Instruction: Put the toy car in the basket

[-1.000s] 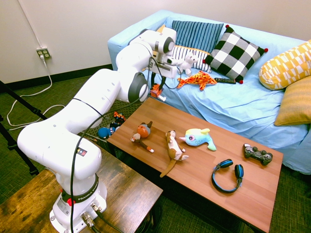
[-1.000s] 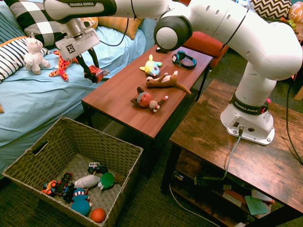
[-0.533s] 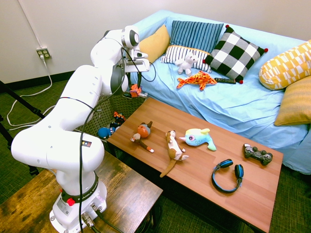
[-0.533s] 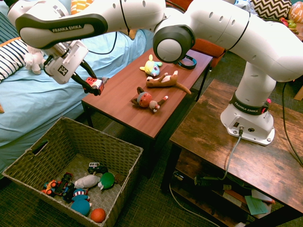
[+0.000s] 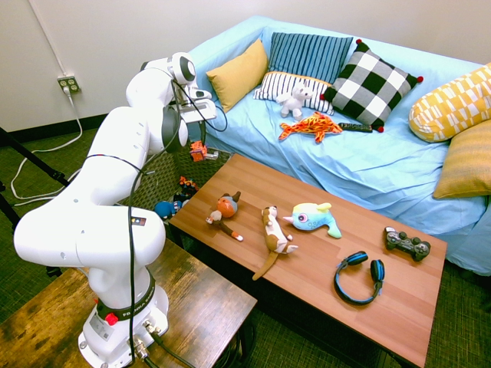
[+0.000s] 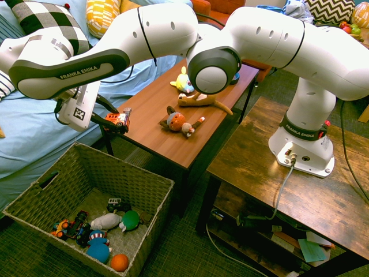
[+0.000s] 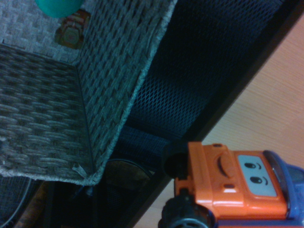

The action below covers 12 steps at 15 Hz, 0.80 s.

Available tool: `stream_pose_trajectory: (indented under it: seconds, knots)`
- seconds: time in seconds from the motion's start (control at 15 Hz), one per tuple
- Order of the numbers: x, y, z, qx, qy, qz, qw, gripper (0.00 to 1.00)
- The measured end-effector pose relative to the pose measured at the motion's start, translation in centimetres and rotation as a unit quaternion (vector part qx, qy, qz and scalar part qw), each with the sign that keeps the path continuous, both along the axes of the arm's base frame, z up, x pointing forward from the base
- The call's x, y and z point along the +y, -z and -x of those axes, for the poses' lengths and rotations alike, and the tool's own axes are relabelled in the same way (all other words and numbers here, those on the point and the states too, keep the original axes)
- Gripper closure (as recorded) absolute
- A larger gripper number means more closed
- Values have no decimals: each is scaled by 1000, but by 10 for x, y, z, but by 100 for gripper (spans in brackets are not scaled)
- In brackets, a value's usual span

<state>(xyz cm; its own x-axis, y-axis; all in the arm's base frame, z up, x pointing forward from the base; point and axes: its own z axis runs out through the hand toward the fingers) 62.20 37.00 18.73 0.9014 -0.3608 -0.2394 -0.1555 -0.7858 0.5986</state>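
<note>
Now that your arm has swung off the sofa side, the small boxy orange toy car (image 6: pixel 117 119) hangs clamped in the jaws past the wooden worktop (image 6: pixel 151 124) end, above the woven rectangular basket (image 6: pixel 138 172) rim; carry it further over, then release.

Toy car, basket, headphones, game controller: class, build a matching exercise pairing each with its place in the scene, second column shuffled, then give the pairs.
Things:
1. toy car
2. basket
3. headphones
4. game controller

Places:
A. on the floor, toys inside
B. on the wooden table, next to the controller
C. held in the gripper, in the air
D. on the wooden table, near its sofa-side edge

Pairs: 1-C, 2-A, 3-B, 4-D
</note>
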Motion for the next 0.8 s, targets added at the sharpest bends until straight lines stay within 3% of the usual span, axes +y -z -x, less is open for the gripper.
stream_pose_trajectory:
  seconds: [0.53,0.67,0.8]
  knots:
    - [18,12,13,33,-69,-15,997,100]
    - [28,14,12,36,-109,-43,992,100]
    - [45,13,6,18,-171,-87,981,100]
